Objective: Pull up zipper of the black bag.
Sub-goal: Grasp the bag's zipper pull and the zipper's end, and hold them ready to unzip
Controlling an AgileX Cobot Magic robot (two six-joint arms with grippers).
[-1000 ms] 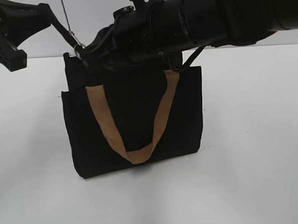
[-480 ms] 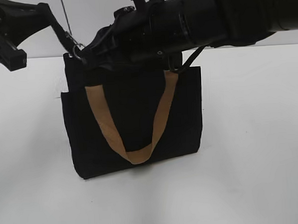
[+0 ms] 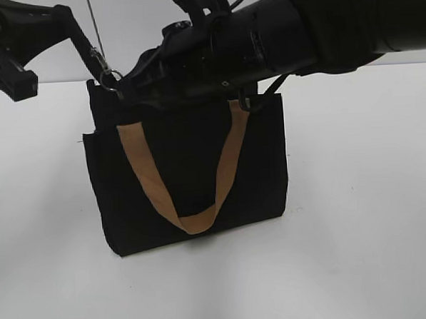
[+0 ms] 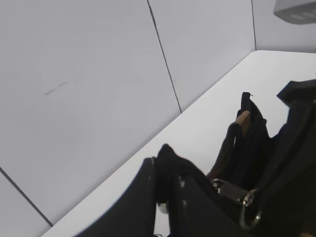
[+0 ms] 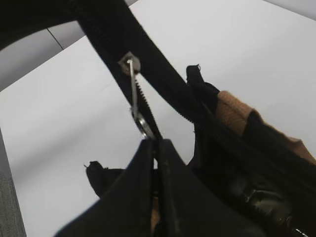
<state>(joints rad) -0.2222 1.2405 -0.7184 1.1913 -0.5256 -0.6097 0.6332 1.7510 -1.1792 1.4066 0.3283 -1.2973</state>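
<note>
On the white table (image 3: 361, 266), both grippers' fingers pinch the black bag's (image 3: 193, 182) zipper (image 5: 132, 89).

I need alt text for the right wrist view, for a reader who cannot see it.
The right gripper, seen close, is shut on the silver pull tab of the zipper, which crosses the frame diagonally. Below right are the black bag and a tan handle, on a white table.

This looks like a robot test lab, not a home or shop. A plain white table (image 3: 361, 252) stands against bare pale-grey wall panels (image 4: 89, 74) split by thin dark seams, and black robot arms (image 3: 313, 25) reach over the tabletop, where a black bag (image 3: 192, 168) is all that stands.
</note>
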